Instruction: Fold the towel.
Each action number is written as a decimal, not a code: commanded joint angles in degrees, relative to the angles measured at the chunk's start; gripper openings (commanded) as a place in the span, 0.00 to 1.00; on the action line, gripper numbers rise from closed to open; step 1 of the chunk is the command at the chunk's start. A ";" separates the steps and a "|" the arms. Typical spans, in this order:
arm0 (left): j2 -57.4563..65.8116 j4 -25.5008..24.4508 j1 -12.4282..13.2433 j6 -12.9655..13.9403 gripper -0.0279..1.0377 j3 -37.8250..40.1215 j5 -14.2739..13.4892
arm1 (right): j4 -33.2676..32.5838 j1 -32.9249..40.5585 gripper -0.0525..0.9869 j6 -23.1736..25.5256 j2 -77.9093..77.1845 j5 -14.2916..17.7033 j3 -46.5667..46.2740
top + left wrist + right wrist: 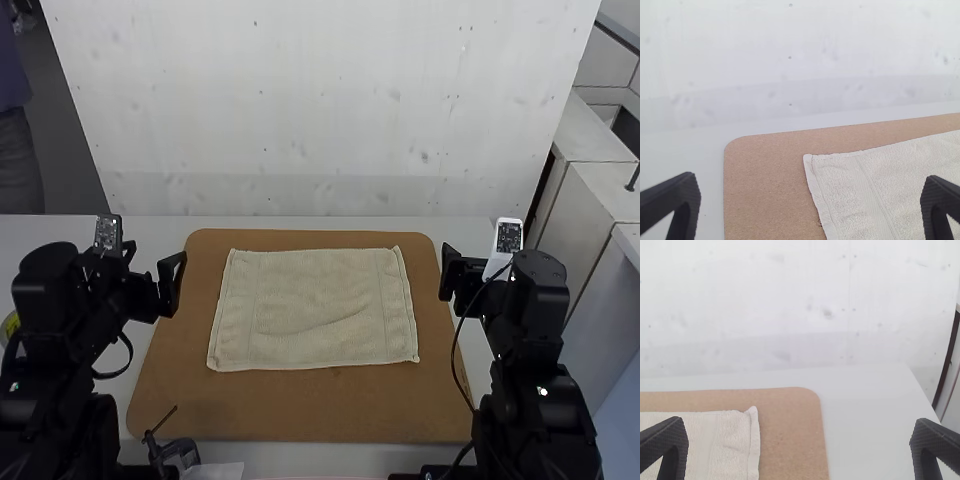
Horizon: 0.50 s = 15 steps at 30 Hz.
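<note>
Cream towel (310, 290) flat on a brown board (300, 410).

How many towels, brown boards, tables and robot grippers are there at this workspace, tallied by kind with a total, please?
Towel: 1 (cream towel)
Board: 1 (brown board)
Table: 1 (pale table)
Grippers: 2 (left gripper, right gripper)
Total: 5

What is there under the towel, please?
Under the towel is the brown board, whose surface shows all around the cloth. The part directly beneath is covered, so I cannot say what it looks like.
</note>
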 commanded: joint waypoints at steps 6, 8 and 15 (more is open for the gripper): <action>-0.05 0.55 -0.01 0.80 0.95 0.26 -0.30 | 0.63 -0.22 0.98 -0.53 0.48 0.11 -0.36; -0.05 0.55 -0.01 0.89 0.95 0.35 -0.21 | 0.63 -0.22 0.98 -0.53 0.48 0.11 -0.36; -0.05 1.78 -0.09 0.98 0.95 -0.18 0.58 | 0.72 -0.13 0.98 -0.44 0.48 0.29 -0.36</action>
